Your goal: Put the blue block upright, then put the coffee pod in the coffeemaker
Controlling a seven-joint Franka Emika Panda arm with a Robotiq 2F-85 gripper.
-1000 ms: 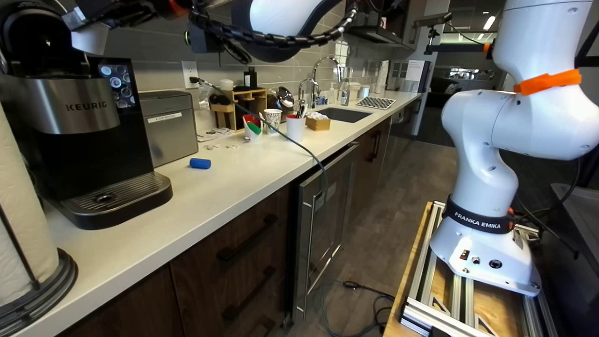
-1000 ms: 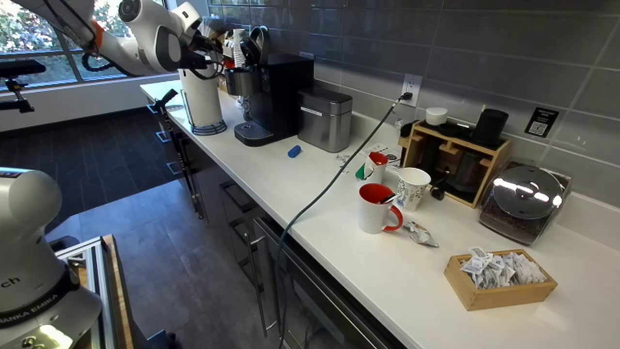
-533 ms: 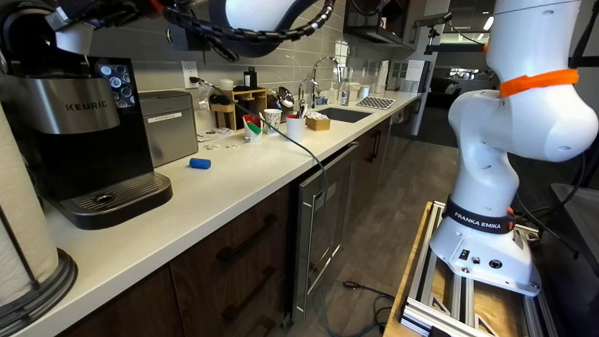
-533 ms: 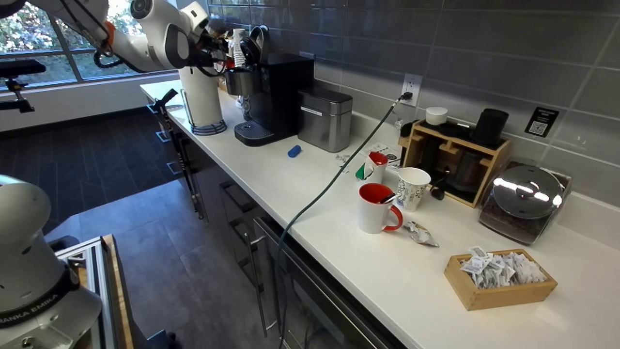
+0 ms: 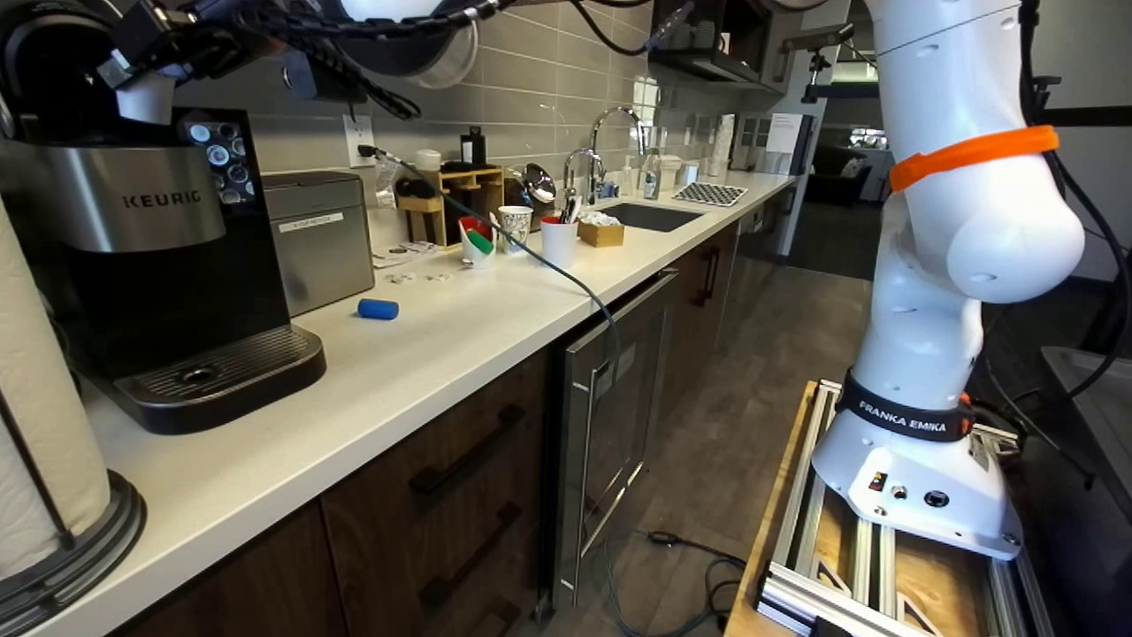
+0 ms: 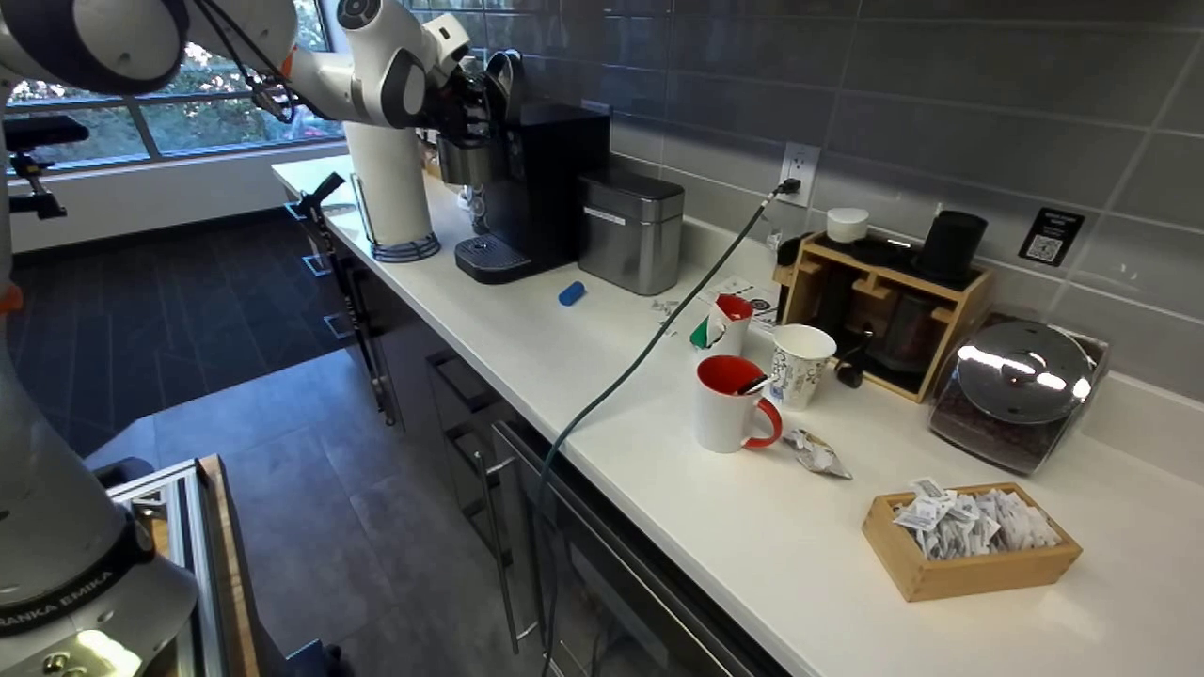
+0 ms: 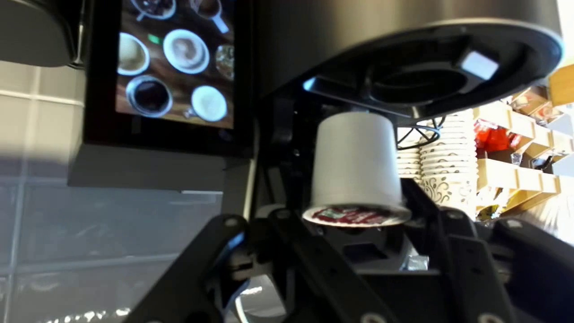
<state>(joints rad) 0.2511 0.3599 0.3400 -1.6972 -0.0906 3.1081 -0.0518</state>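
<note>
The blue block [image 5: 378, 309] lies on its side on the counter beside the coffeemaker [image 5: 177, 199]; it also shows in an exterior view [image 6: 571, 293]. The black and silver coffeemaker has its top head raised, and its pod opening [image 7: 417, 85] shows in the wrist view. My gripper [image 7: 357, 197] is shut on the white coffee pod [image 7: 357, 157], with a finger on each side near its rim. In an exterior view the pod [image 5: 146, 99] hangs just above the front of the coffeemaker's holder. The wrist view seems upside down, with the pod's red lid lowest.
A grey metal box [image 5: 320, 239] stands beside the coffeemaker. A paper towel roll [image 6: 393, 193] stands on its far side. A cable [image 6: 649, 353] crosses the counter from the outlet. Mugs [image 6: 729, 404] and a wooden box of packets [image 6: 974, 545] stand farther along.
The arm has moved toward the coffeemaker, carrying the pod closer to the holder and somewhat lower. The blue block and the coffeemaker have not moved.
</note>
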